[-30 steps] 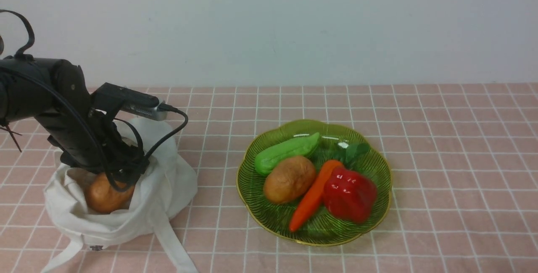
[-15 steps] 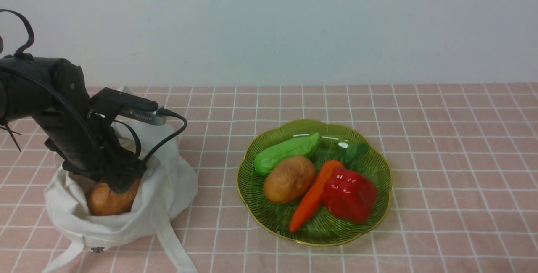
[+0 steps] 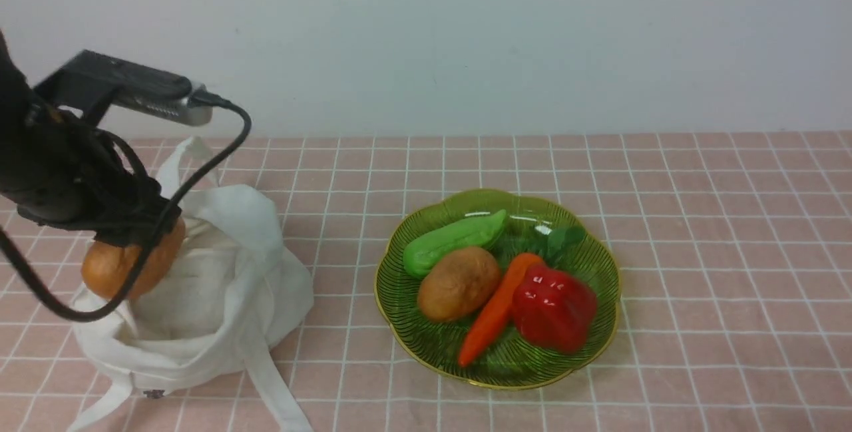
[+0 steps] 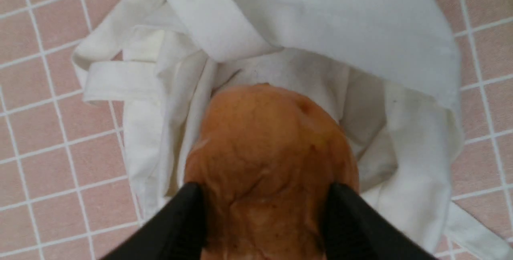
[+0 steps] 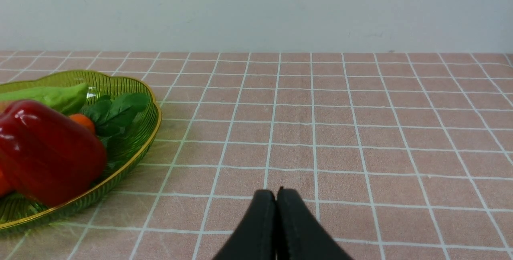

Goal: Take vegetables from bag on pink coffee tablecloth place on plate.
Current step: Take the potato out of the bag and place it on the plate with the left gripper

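Left gripper point(image 4: 264, 200): both black fingers point(image 4: 188, 216) press against opposite sides of an orange-brown potato point(image 4: 264, 140), and the jaws stand spread to the potato's width. In the front view the held potato hangs below the black arm, above the left part of the bag's open mouth. Whether its underside touches the cloth cannot be told.

Bag point(image 3: 219, 285): off-white cloth, slumped on the left side of the tablecloth point(image 3: 732, 219), mouth facing up. One strap point(image 3: 269, 382) trails toward the near edge. A small dark tag point(image 3: 154, 393) sits at the hem. The left wrist view shows white cloth folds around the held potato.

Plate point(image 3: 602, 255): green with a gold rim, it rests on the tablecloth to the right of the bag and well apart from it. It carries four items:
- green gourd point(image 3: 452, 241) at the far left part;
- second potato point(image 3: 459, 283), touching the gourd;
- carrot point(image 3: 496, 315), lying diagonally between the second potato and the pepper, leaves pointing to the far side;
- red pepper point(image 3: 554, 309) on the right part.

Right gripper point(image 5: 276, 216): the fingers are pressed together with nothing between them. It sits low over bare tablecloth, to the right of the plate.
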